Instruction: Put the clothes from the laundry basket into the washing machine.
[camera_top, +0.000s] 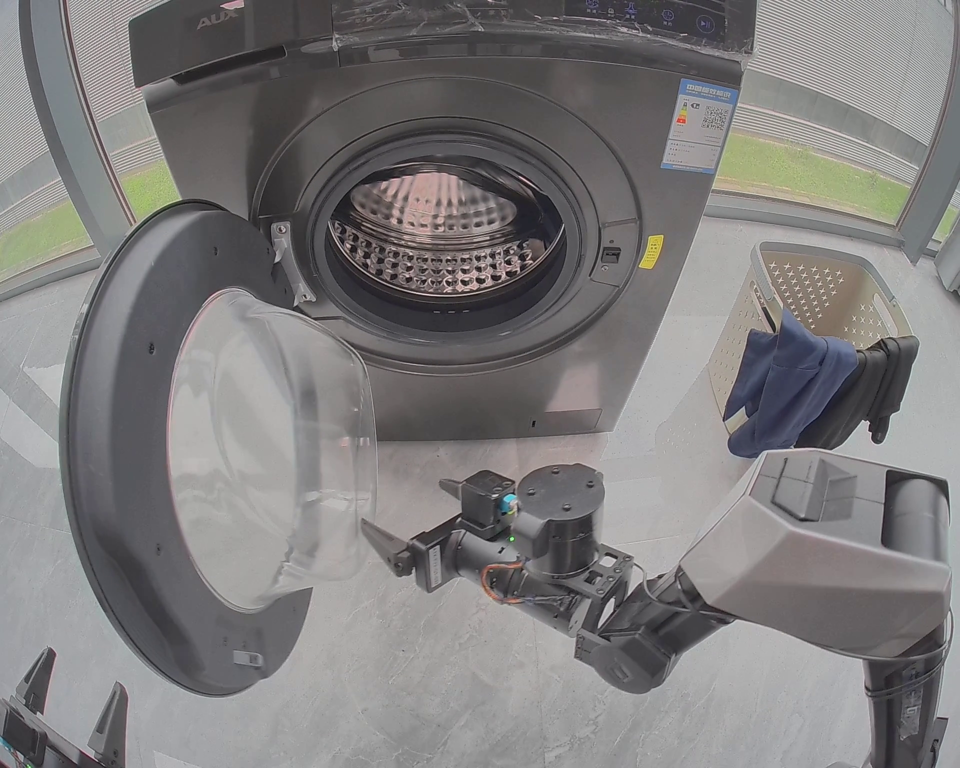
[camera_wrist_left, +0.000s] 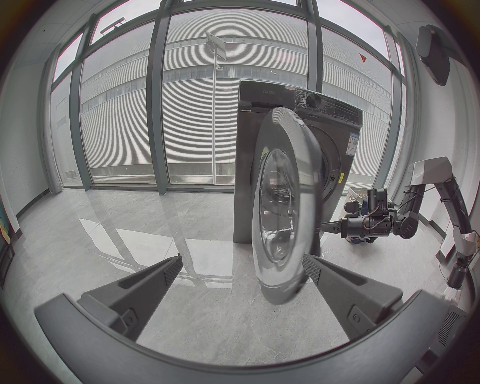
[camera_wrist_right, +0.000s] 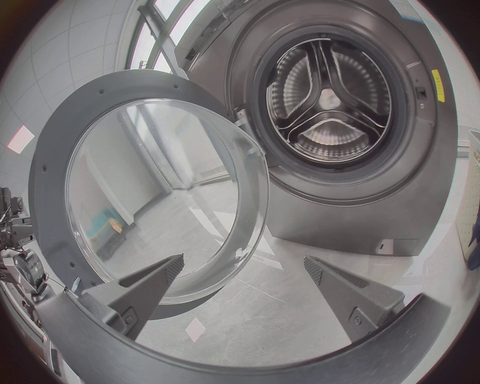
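While the washing machine (camera_top: 640, 330) door (camera_top: 110, 450) stands open and its drum (camera_top: 440, 235) looks bare, the clothes (camera_top: 790, 385) hang over the laundry basket (camera_top: 830, 285) rim at right. The right tool (camera_wrist_right: 243, 262) and left tool (camera_wrist_left: 242, 262) both gape wide and empty, so all loading seemingly remains.

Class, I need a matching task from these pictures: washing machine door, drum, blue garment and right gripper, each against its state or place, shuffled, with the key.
1 washing machine door
2 drum
3 blue garment
4 right gripper

A draped over the laundry basket rim
B jaws apart, holding nothing
C swung open
D no clothes inside

Pairs: 1-C, 2-D, 3-A, 4-B
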